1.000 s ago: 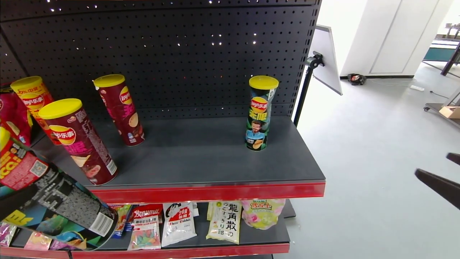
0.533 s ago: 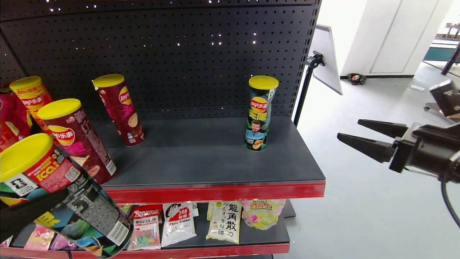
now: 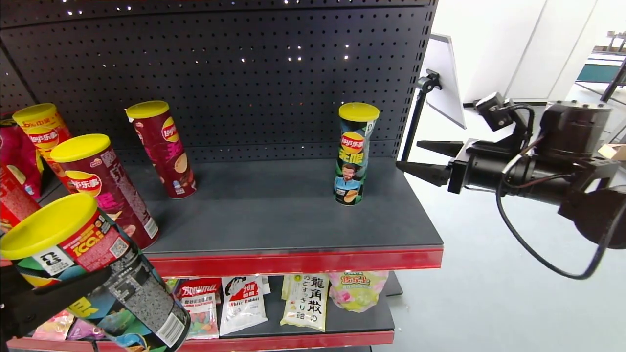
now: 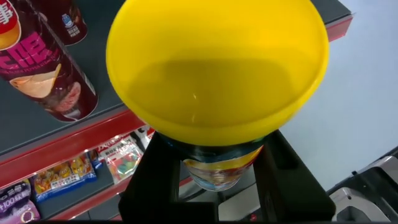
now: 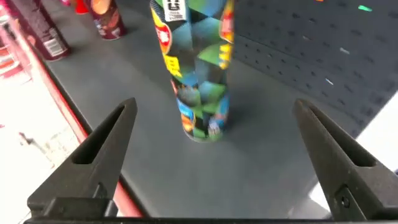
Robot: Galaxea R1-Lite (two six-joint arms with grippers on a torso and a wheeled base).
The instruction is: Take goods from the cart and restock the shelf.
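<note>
My left gripper (image 3: 73, 288) is shut on a tilted chip can (image 3: 105, 274) with a yellow lid, at the lower left, in front of the upper shelf's red edge (image 3: 293, 260). In the left wrist view the can's lid (image 4: 217, 68) rises between my dark fingers (image 4: 149, 186). My right gripper (image 3: 430, 159) stands open just past the shelf's right end, level with an upright green-and-black can (image 3: 353, 156). In the right wrist view that can (image 5: 199, 74) stands on the shelf beyond the open gripper (image 5: 211, 168).
Two maroon cans (image 3: 164, 149) (image 3: 105, 193) and a red-yellow can (image 3: 41, 132) stand at the shelf's left. Bare dark shelf surface (image 3: 264, 205) lies between them and the green can. Snack bags (image 3: 303, 300) lie on the lower shelf. A white board on a stand (image 3: 442, 78) is right of the shelf.
The left gripper has moved its can down and rightward, lid now showing. The right arm has swung in from the right edge to the shelf's right end, staying open.
</note>
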